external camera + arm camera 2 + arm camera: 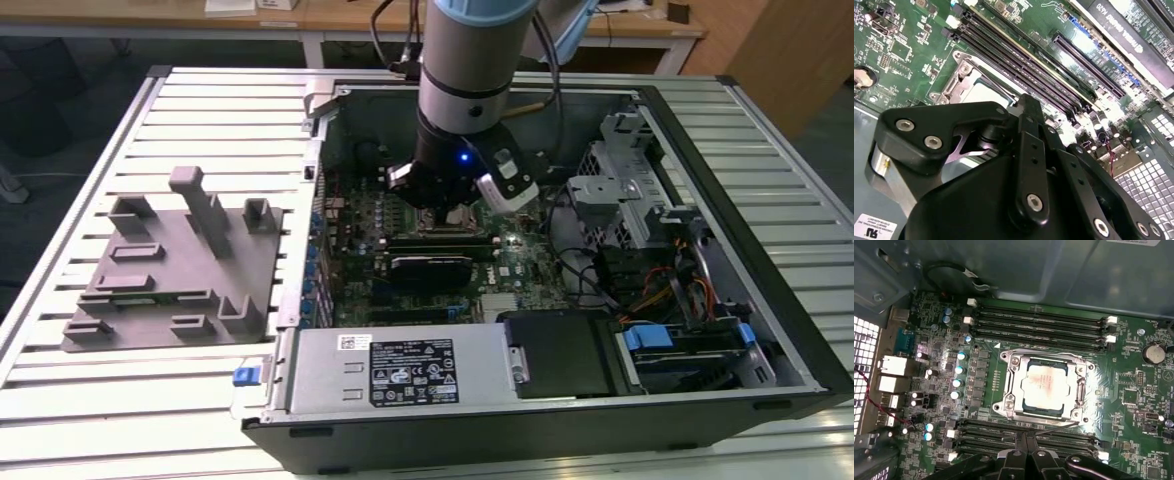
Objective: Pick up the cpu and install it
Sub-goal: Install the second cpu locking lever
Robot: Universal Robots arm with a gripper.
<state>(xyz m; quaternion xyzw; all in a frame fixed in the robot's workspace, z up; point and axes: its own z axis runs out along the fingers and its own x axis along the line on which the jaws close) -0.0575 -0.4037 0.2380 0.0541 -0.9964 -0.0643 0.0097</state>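
The cpu (1046, 385) lies flat inside the motherboard's socket, its silver top facing up, ringed by the metal socket frame (1010, 390). The second wrist view catches a piece of the cpu (985, 93) just beyond the black gripper linkage. My gripper (1026, 437) hangs close above the board beside the socket, over the memory slots (1019, 432). Its two fingers are pressed together with nothing between them. In the exterior view the gripper (451, 208) is down inside the open computer case, right over the socket area.
The open computer case (727, 150) lies on a slatted white table. A grey moulded tray (174, 265) sits at the exterior view's left. Power supply (400, 365), drive cage (621, 170) and cables crowd the case around the board.
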